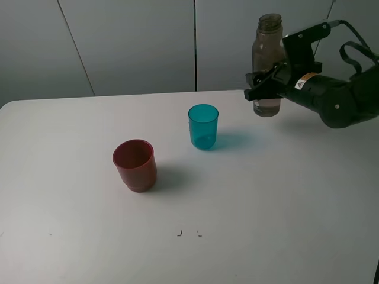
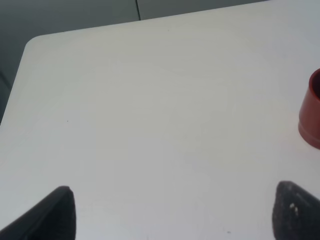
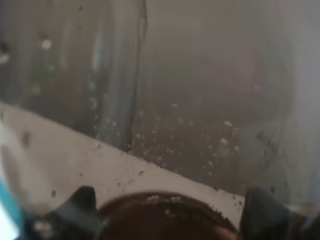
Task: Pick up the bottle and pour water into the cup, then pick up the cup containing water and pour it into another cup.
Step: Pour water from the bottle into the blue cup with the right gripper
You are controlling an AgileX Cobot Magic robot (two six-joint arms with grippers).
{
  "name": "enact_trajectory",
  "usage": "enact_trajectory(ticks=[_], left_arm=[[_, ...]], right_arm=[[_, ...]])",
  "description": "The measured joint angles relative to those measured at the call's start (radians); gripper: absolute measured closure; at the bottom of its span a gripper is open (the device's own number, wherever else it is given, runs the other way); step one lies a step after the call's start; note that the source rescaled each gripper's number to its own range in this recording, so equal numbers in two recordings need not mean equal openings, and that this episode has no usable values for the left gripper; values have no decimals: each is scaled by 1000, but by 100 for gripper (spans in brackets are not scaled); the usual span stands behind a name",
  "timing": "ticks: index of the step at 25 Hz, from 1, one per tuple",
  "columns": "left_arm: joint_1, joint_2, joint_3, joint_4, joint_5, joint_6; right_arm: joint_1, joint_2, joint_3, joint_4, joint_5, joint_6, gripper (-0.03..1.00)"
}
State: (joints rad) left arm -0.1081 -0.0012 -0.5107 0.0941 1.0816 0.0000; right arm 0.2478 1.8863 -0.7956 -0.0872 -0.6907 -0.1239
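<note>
Stock at this moment, with hazards noted.

Right tool (image 1: 265,83): it is closed on the bottle (image 1: 267,59) at mid-body. The bottle is held upright and capless at the far right of the bench (image 1: 266,225), behind and to the right of the cup (image 1: 203,126). Its base is clear of the bench. In the right wrist view the bottle's wet, droplet-flecked wall (image 3: 200,100) fills the picture, and only the dark tips of the right tool (image 3: 171,210) are seen below it.

Left tool (image 2: 180,215): it is spread wide and nothing is held. It is poised over bare bench, with another cup (image 2: 312,110) seen at the edge of its view.

Cups: the cup is stood upright near mid-bench. Another cup (image 1: 135,164) is stood upright nearer the front and to the left, apart from the first.

Hazards, as judged:
- Slip: the bottle's wall looks smooth and wet, so it could be rotated or dropped in the grip once it is tilted.
- Missed pour: the cup's mouth is narrow, so water could be thrown onto the bench if the neck is not brought directly above it or the tilt is made too fast.
- Knock-over: the cup looks light and could be toppled if it is struck by the bottle's neck or base on approach.
- Later transfer: a filled cup could be spilled if it is squeezed or jolted.
</note>
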Motion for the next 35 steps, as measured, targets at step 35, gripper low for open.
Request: enact_trajectory(ticks=[35], left_arm=[[0,0,0,0,0,0]], right_arm=[[0,160,-202,-288,17,-508,94]])
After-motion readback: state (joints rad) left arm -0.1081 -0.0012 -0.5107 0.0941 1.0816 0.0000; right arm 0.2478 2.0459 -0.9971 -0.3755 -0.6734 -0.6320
